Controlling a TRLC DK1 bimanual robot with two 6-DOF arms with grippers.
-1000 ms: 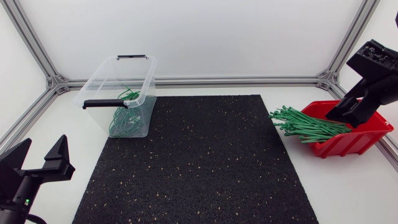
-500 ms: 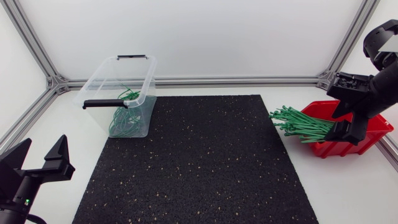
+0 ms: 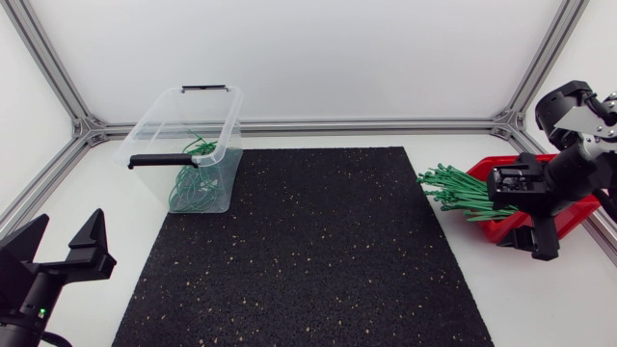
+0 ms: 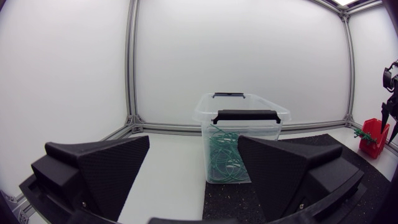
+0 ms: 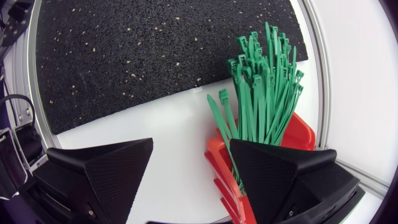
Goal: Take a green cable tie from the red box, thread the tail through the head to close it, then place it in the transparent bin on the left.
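Right pincer [image 5: 191,149] wide open and empty above the red box [image 5: 219,163] at the worktop [image 3: 549,299] right edge, green cable ties [image 5: 264,93] fanning out of it; left pincer [image 4: 194,142] wide open and empty, facing transparent bin [image 4: 273,127] with looped ties [image 4: 225,158] inside.

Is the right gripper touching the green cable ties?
Cannot tell. In the right wrist view one finger of the right gripper overlaps the green cable ties; neither contact nor a gap shows.
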